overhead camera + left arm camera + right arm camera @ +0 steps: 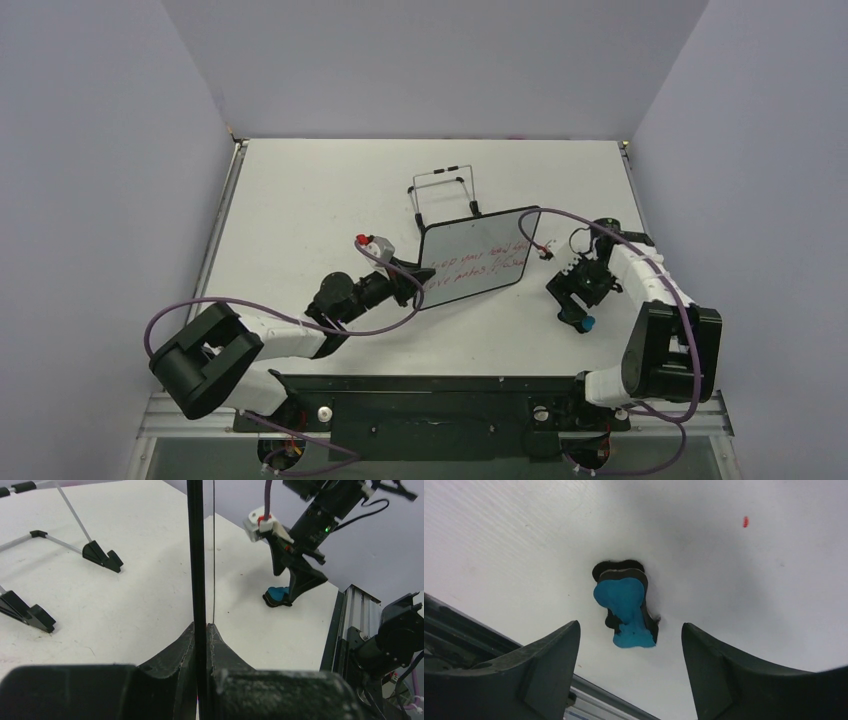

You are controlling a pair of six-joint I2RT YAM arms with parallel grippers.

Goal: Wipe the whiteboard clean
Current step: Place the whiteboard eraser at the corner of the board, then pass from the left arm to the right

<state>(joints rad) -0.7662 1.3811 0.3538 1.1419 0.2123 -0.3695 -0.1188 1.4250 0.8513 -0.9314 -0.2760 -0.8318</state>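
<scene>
**Whiteboard**: Black-framed, with red handwriting across the face. It is held on edge near the middle of the tabletop, just in front of the wire stand. In the left wrist view it is seen edge-on as a thin black upright line. Whether its far corner touches the stand cannot be told.

**Left claw**: Clamped on the near left edge of the whiteboard. Both fingers are pressed against the frame in the wrist view.

**Right claw**: Pointed down at the tabletop to the right of the whiteboard and well apart from it. The jaws are spread wide and nothing is gripped.

**Eraser**: Small, with a blue top on a black base. It lies on the tabletop between the spread fingers of the right claw and is touched by neither. It is also seen from the left wrist, under the right claw.

**Wire stand**: Black and silver wire with black feet, set behind the whiteboard toward the far side. Two feet and the rods are seen in the left wrist view. It carries nothing.

**Red speck**: A small mark on the tabletop beyond the eraser.

**Purple cables**: Looped along both arms. One arcs over the right edge of the whiteboard.

**Obstruction:** The space between the eraser and the written face is open tabletop. The right arm stands beside that space, not across it.
</scene>
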